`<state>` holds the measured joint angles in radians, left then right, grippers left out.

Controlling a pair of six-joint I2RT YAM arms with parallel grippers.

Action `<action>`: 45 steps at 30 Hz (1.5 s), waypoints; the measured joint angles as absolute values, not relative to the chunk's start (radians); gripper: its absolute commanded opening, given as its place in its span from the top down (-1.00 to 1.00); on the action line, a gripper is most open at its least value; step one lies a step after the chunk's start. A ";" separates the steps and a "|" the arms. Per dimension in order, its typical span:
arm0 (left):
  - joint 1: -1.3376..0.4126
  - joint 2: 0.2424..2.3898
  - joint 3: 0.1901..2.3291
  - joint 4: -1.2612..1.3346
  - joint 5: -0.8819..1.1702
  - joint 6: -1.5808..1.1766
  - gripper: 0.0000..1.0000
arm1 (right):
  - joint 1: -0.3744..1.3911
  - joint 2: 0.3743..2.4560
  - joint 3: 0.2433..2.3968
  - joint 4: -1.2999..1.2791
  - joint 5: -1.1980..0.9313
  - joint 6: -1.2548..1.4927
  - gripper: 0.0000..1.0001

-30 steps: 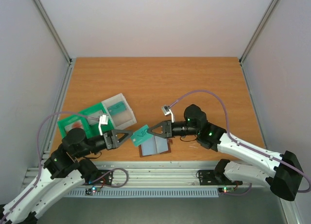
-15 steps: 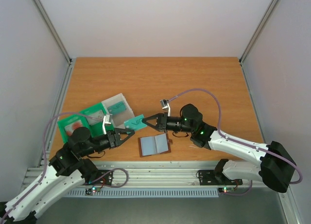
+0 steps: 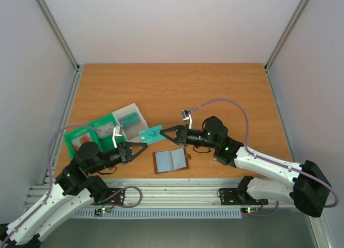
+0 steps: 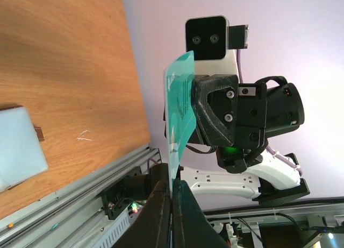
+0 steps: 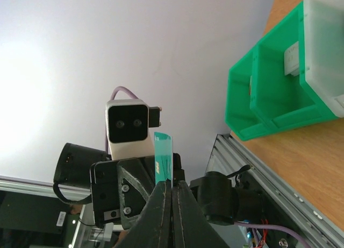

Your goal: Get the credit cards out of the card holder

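Just left of centre in the overhead view I have a teal card lifted off the desk and caught between both arms. The left fingers come at it from the lower left, the right fingers from the right. Each wrist camera shows its own fingers pinched almost closed with the card's edge rising out of the tip, so both look clamped on it; which one bears the load I cannot tell. I read this as a handover in mid-air, with the card kept clear of the desk so each side can pinch a thin edge. The card holder lies open and flat just below the card, near the desk's bottom edge, grey-blue panels up, touched by neither arm. The green tray and translucent box sit further left, probably where the card is headed
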<state>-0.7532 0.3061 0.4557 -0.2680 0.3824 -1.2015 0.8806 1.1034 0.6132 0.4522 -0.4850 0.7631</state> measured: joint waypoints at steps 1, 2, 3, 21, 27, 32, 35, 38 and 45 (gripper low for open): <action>-0.753 0.306 0.456 -0.269 0.381 -1.201 0.99 | 0.881 1.103 0.612 0.451 -0.485 0.763 0.98; -0.753 0.306 0.456 -0.269 0.381 -1.201 0.99 | 0.881 1.103 0.611 0.450 -0.485 0.764 0.98; -0.753 0.306 0.456 -0.271 0.380 -1.201 0.99 | 0.881 1.103 0.609 0.450 -0.485 0.764 0.98; -0.755 0.303 0.492 -0.506 0.256 -1.090 0.99 | 0.881 0.938 0.624 -0.019 -0.352 0.650 -0.47; -0.755 0.399 0.579 -0.634 0.133 -1.013 0.99 | 0.881 0.863 0.674 -0.243 -0.294 0.556 -0.97; -0.754 0.461 0.605 -0.696 0.027 -0.966 0.99 | 0.881 0.804 0.686 -0.344 -0.276 0.503 -0.97; -0.751 0.488 0.612 -0.725 -0.031 -0.949 0.99 | 0.881 0.781 0.685 -0.382 -0.270 0.485 -0.97; -0.739 0.538 0.641 -0.752 -0.076 -0.929 0.99 | 0.881 0.771 0.686 -0.410 -0.268 0.473 -0.97; -0.635 0.712 0.716 -0.750 -0.111 -0.855 0.99 | 0.881 0.772 0.685 -0.441 -0.273 0.463 -0.97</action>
